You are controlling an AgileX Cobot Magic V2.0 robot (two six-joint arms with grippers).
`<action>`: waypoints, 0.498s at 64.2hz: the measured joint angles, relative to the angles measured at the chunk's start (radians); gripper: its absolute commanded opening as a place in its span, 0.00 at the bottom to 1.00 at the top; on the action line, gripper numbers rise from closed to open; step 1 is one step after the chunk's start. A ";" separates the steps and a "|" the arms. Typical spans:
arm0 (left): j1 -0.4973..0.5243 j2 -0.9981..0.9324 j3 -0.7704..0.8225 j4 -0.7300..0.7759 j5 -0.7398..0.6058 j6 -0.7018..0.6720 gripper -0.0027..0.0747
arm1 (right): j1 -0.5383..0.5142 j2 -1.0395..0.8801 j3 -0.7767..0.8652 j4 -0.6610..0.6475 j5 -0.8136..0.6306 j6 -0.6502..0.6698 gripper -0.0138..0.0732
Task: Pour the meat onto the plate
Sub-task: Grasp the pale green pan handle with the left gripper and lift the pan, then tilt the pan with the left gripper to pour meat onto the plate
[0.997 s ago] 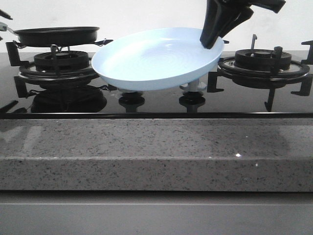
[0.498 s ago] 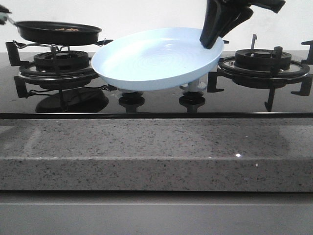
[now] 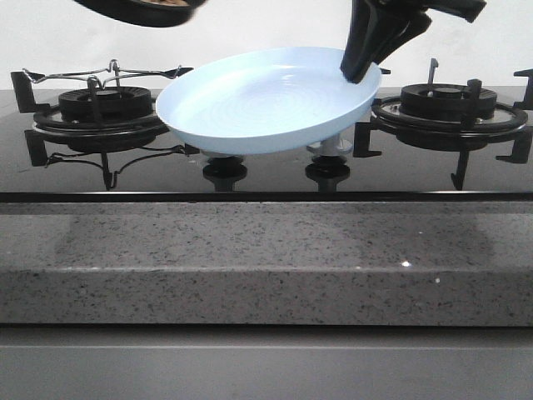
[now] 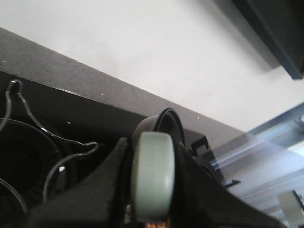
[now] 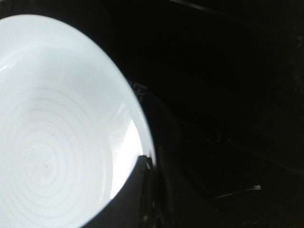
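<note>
Plate [image 3: 266,104] is the reference landmark: wide, shallow, pale blue, with faint concentric rings, and I am holding it off the black glass hob [image 3: 266,179], tilted with its open face toward the front view camera. My right claw [image 3: 360,71] is pinching the plate's rim at its upper right edge, jaws nearly closed with only the rim between them; the right wrist view is showing one dark finger [image 5: 137,190] lying over that rim. Frying pan [image 3: 146,10], black, is hanging up and to the left of the plate, well apart from it and cut off by the frame top. Meat [image 3: 166,2] is showing only as a thin light-brown strip inside the pan. My left claw [image 4: 152,209] is closing on a pale grey-green handle [image 4: 152,175]. Directly left of the plate, below the pan, a wire pan support [image 3: 104,75] is sitting on the left burner [image 3: 104,104]. Right of the plate, another burner [image 3: 450,100] is standing bare.
</note>
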 measured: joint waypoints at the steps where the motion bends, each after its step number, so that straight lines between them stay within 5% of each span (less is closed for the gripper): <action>1: -0.011 -0.006 0.000 0.009 -0.003 0.000 0.01 | 0.000 0.000 0.000 0.000 0.000 0.000 0.09; 32: -0.462 -0.146 -0.005 0.545 -0.268 0.000 0.01 | 0.000 0.000 0.000 0.000 0.000 0.000 0.09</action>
